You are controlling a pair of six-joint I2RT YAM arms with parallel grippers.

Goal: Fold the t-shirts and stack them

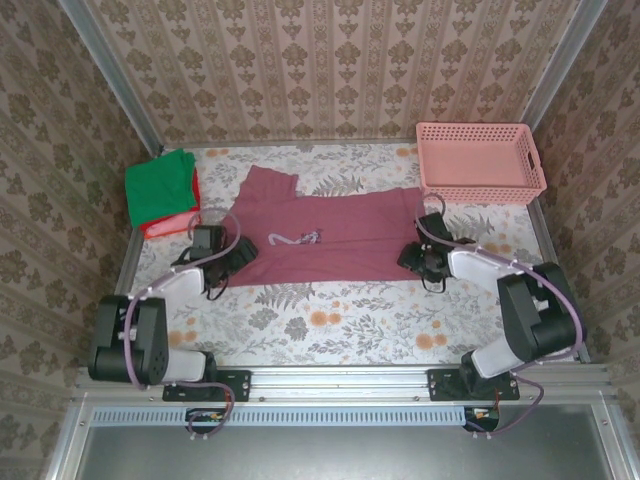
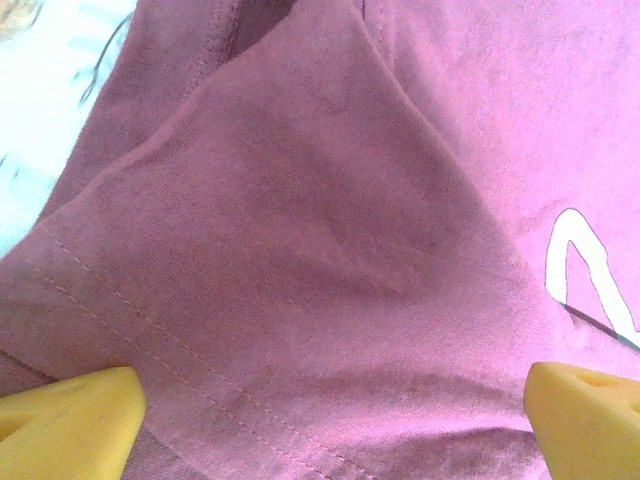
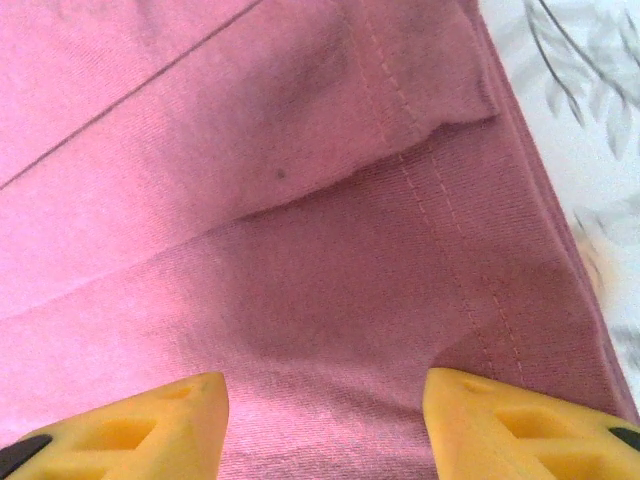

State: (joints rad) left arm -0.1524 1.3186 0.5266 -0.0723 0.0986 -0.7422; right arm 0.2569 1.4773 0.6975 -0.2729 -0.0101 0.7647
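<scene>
1 maroon t-shirt [image 1: 330, 235] lies spread flat mid-table; green t-shirt [image 1: 160, 188] sits folded on red t-shirt [image 1: 165, 226] at far left; left gripper [image 2: 328, 415] gapes wide over its left end, right gripper [image 3: 322, 425] stands part-open above the stitched right hem, neither grasping; cloth looks light, limp, likely to sag; pinch hemmed corners.

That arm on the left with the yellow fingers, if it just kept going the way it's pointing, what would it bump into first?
The maroon t-shirt. The left gripper points straight at the cloth, jaws wide over a fold near the stitched hem. How close it already is, the pictures don't make clear.
</scene>
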